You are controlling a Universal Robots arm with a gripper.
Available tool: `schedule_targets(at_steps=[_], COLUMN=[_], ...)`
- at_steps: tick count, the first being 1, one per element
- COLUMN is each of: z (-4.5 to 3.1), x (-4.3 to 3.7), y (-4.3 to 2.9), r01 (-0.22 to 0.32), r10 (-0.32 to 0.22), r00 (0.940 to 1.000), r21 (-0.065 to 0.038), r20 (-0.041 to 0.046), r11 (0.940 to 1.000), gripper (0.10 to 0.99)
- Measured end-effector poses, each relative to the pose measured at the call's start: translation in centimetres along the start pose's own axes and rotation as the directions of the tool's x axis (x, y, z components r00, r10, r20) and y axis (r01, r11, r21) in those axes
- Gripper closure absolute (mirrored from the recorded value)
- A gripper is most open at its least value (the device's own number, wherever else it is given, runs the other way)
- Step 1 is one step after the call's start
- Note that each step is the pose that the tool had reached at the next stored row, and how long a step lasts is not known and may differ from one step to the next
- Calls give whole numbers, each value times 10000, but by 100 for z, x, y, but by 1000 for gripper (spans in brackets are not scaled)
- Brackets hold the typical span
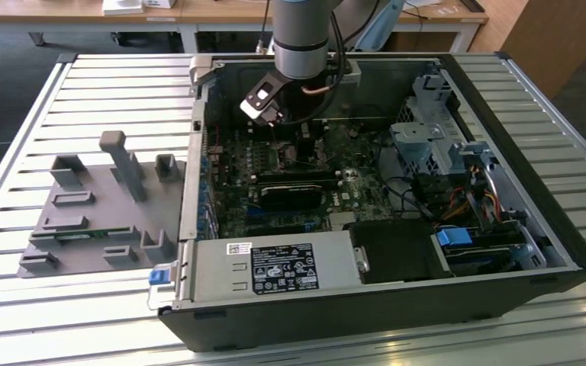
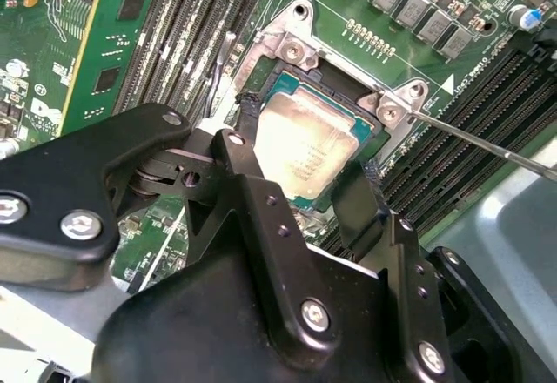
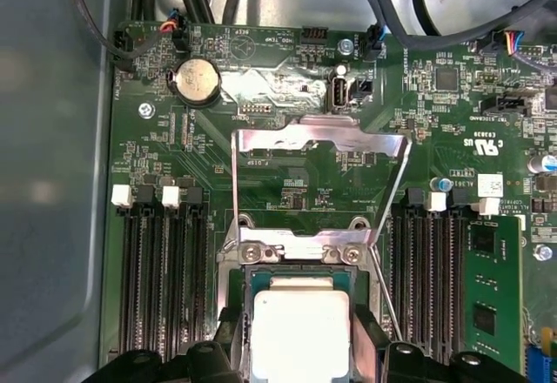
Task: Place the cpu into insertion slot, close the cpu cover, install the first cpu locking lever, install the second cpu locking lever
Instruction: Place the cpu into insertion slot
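Observation:
The cpu (image 2: 305,152), a small square chip with a dull silver top, lies in the insertion slot (image 2: 296,52) on the green motherboard. My gripper (image 2: 300,170) straddles it, one black finger (image 2: 248,165) standing clear of each of two opposite sides. The first wrist view has the cpu (image 3: 300,326) between the same fingers (image 3: 370,335) of the gripper (image 3: 300,344), inside the slot's silvery rim (image 3: 296,251). The cpu cover (image 3: 322,135), a thin silvery frame, stands swung up beyond the slot. A thin wire lever (image 2: 487,144) sticks out beside the socket. In the exterior view the gripper (image 1: 272,122) reaches down into the open computer case.
A grey power supply box (image 1: 272,267) fills the case's near corner and a long black block (image 1: 293,194) lies across the board. Memory slots and a green memory stick (image 3: 492,287) flank the socket. A grey fixture (image 1: 100,206) sits on the slatted table at the exterior view's left.

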State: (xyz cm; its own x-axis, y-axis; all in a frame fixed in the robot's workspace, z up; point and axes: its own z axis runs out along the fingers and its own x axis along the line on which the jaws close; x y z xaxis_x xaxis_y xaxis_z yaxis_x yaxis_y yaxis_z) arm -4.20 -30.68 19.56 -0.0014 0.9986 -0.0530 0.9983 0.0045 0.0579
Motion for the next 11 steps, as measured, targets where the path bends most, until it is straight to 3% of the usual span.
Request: schedule_targets(at_steps=[5,7,8,10,11], z=[-82,-110,-119,-128,-129], x=[-6,-9,-11,-19,-24], y=[5,7,7,8,8], r01=[0,0,0,0,-1], r10=[0,0,0,0,1], r00=[10000,10000,10000,10000,10000], r21=[3,5,7,8,9], r20=[-11,-16,-18,-19,-19], r11=[10000,10000,10000,10000,10000], gripper=[486,608,608,725,725])
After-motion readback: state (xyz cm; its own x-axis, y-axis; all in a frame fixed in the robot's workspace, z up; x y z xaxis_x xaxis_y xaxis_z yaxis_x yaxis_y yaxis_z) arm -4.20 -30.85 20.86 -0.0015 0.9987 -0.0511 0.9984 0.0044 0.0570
